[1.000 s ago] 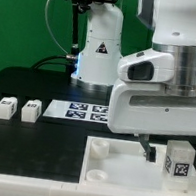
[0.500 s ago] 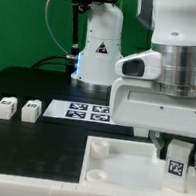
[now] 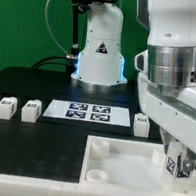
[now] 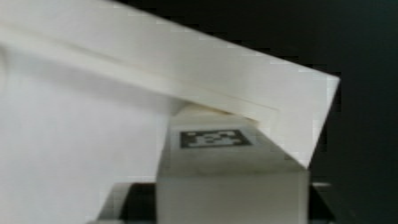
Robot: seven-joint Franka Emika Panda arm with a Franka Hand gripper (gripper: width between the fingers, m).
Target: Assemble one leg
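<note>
I see a black tabletop (image 3: 27, 86) before a green wall. Nearest, along the lower frame, lies the large white square tray-like tabletop piece (image 3: 117, 164) with round corner sockets. At lower right the gripper (image 3: 181, 163) hangs over its corner, jaws clamped on a small white tagged plastic leg (image 4: 222, 165); the wrist view shows it upright. I judge insertion is not finished. Farther back, at left, two spare legs (image 3: 17, 109) wait beside the marker board (image 3: 89, 112), another (image 3: 141, 122) at its other end.
</note>
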